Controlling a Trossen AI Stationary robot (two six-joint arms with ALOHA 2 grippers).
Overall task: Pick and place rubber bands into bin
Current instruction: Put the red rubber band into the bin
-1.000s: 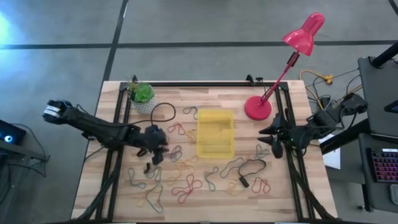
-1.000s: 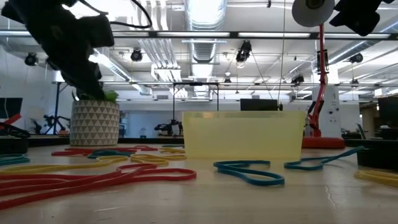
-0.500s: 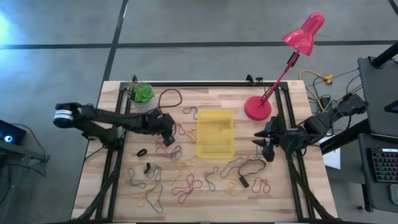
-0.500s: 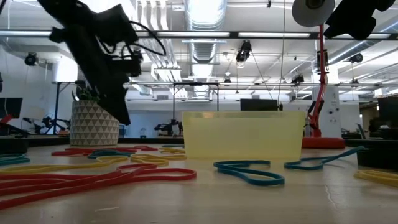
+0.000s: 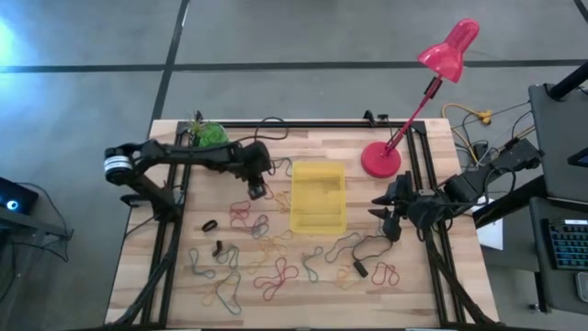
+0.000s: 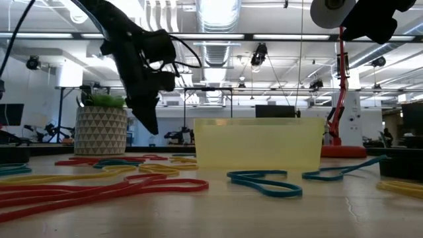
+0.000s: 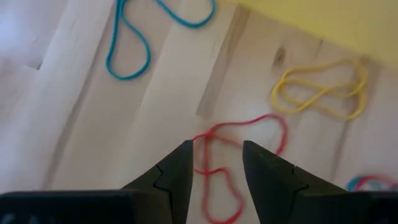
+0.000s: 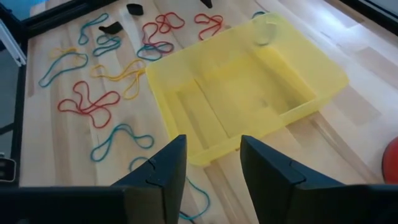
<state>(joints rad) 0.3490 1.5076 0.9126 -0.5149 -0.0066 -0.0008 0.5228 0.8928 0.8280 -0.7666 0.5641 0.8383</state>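
The bin, a shallow translucent yellow tray, stands on the wooden table's middle. Rubber bands in red, yellow, blue, green and black lie loose on the wood to its left and near side. My left gripper hangs open above the table just left of the bin. Below its fingers lies a red band, with a yellow band and a blue one beyond. My right gripper is open, held high right of the bin.
A white pot with a green plant stands at the far left. A red desk lamp's base sits at the far right of the bin. Black frame rails run along both table sides.
My left gripper has swung from the near left toward the table's far edge and right, coming close beside the bin while staying above the bands; its wrist has turned. My right gripper has edged a little toward the bin. Both stay open. No band has moved.
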